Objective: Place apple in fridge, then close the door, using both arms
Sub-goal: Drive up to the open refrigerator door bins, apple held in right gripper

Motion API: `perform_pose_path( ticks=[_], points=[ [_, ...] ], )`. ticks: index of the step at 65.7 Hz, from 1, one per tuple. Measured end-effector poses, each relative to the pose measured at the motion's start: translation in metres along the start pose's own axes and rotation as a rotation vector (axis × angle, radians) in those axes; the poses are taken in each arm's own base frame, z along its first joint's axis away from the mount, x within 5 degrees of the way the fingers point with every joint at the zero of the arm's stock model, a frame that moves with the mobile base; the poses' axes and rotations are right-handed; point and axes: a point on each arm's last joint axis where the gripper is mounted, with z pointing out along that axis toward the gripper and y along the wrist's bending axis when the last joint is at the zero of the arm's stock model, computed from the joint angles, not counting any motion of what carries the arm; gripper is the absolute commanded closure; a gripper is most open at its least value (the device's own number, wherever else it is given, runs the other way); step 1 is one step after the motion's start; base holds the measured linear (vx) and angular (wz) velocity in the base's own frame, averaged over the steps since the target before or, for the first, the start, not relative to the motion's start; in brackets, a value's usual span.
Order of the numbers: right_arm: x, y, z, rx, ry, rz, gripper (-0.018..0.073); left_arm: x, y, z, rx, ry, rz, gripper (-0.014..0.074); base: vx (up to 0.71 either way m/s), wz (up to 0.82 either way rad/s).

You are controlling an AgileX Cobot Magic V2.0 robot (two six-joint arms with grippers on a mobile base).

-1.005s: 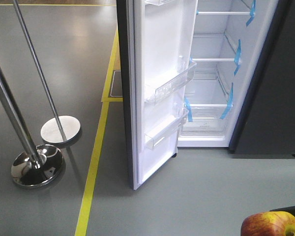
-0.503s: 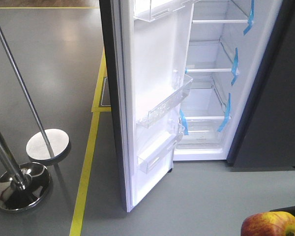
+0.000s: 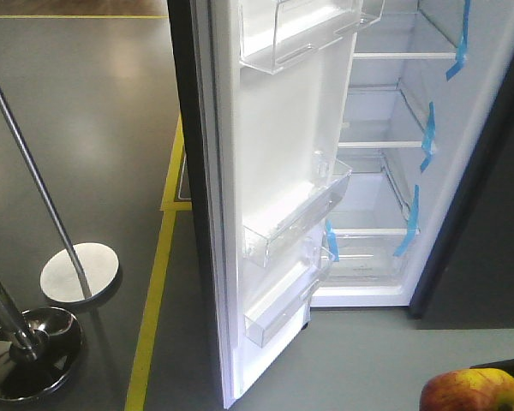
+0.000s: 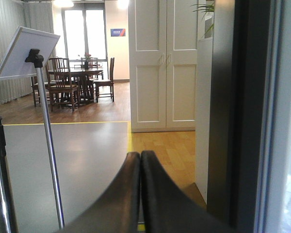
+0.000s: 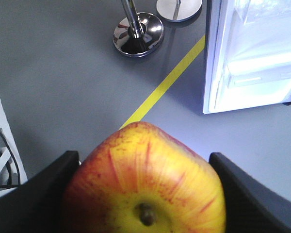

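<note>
The red and yellow apple [image 5: 145, 184] sits stem-up between the two black fingers of my right gripper [image 5: 144, 162], which is shut on it above the grey floor. In the front view the apple [image 3: 475, 392] shows at the bottom right corner, well short of the fridge [image 3: 385, 171]. The fridge stands open, white inside, with clear shelves and blue tape strips. Its door [image 3: 278, 171] is swung wide to the left, the white liner and clear bins facing me. My left gripper [image 4: 139, 156] is shut on nothing, short of the door's dark edge [image 4: 242, 116], which is ahead and to its right.
Left of the door stand a chrome stanchion base [image 3: 26, 351] and a slanted pole on a round grey foot [image 3: 79, 272]. A yellow floor line [image 3: 154, 300] runs past them. A sign on a pole [image 4: 26, 53] and white cupboard doors [image 4: 165, 63] lie beyond.
The fridge and door have grown larger and nearer in the front view and the stanchions have slid left and down. The apple keeps its place in the right gripper.
</note>
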Motion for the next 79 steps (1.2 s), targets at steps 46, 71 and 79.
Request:
perform_pose_path(
  ticks=[46,71,79],
  points=[
    [0.0001,0.0001,0.0000,-0.001,0.001,0.000,0.0469,0.0000,0.0000,0.0000,0.000,0.000,0.000,0.0603,0.17,0.05],
    [0.0001,0.0001,0.0000,-0.001,0.001,0.000,0.0469,0.0000,0.0000,0.0000,0.000,0.000,0.000,0.0603,0.11,0.01],
    [0.0001,0.0001,0.0000,-0.001,0.001,0.000,0.0469,0.0000,0.0000,0.0000,0.000,0.000,0.000,0.0603,0.08,-0.03]
  ],
)
